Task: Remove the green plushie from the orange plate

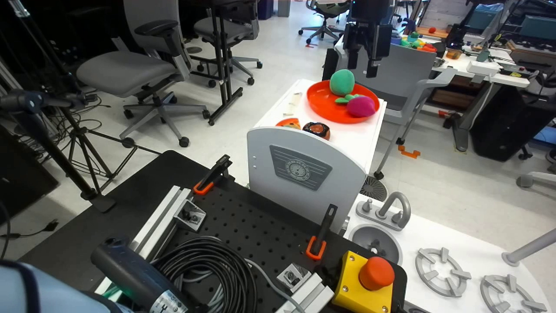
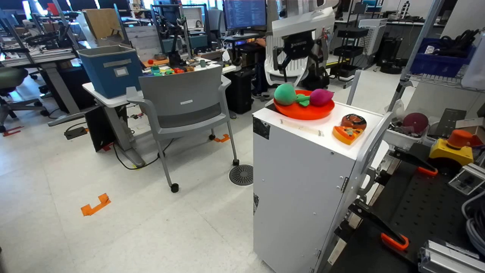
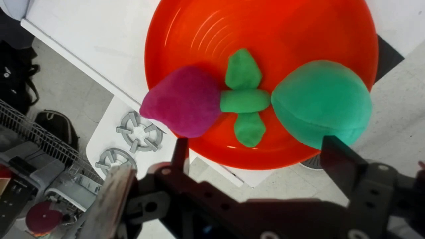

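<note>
The green plushie (image 1: 342, 82) is a round soft ball on one side of the orange plate (image 1: 321, 106); in an exterior view the plushie (image 2: 285, 94) sits near the rim of the plate (image 2: 303, 113). A purple toy with a green stem and leaves (image 3: 186, 101) lies beside it on the plate (image 3: 282, 30), the stem's end at or very near the green plushie (image 3: 325, 103). My gripper (image 3: 255, 142) is open and empty. In both exterior views the gripper (image 1: 362, 68) hangs above the plate, fingers down, apart from the toys; it shows so here (image 2: 300, 72).
The plate stands on a white cart top (image 1: 278, 111). A toy donut (image 2: 354, 121) and a toy pizza slice (image 2: 348, 134) lie in front of it. An upright grey panel (image 1: 299, 167) borders the cart. A grey chair (image 2: 185, 98) stands beside the cart.
</note>
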Action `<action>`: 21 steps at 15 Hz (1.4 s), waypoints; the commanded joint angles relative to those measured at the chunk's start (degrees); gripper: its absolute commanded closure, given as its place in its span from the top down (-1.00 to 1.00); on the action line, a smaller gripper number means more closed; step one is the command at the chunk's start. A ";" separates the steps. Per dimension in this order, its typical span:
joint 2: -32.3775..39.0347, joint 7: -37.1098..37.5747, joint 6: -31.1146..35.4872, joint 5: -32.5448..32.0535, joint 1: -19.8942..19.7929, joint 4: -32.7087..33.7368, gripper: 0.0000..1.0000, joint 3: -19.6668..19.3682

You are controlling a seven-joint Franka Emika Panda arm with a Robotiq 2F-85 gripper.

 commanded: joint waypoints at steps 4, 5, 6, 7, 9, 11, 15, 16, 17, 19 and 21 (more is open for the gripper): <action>0.97 1.85 -1.50 -0.04 0.80 1.86 1.00 -0.44; 0.98 1.64 -1.54 0.49 0.64 1.88 1.00 -0.22; 1.01 1.65 -1.40 1.00 0.51 1.93 1.00 -0.05; 1.04 1.68 -0.99 1.44 0.42 1.90 1.00 0.12; 1.13 1.76 -0.69 1.60 0.45 1.93 1.00 0.25; 1.16 1.79 -0.41 1.61 0.44 1.90 1.00 0.38; 1.54 2.19 -0.33 1.59 0.45 2.40 1.00 0.40; 1.62 2.29 -0.23 1.48 0.51 2.49 1.00 0.38; 1.78 2.42 -0.29 1.43 0.54 2.74 0.77 0.35; 2.14 2.06 -0.60 1.58 0.40 3.33 0.31 0.46; 2.36 1.88 -0.77 1.67 0.34 3.65 -0.02 0.50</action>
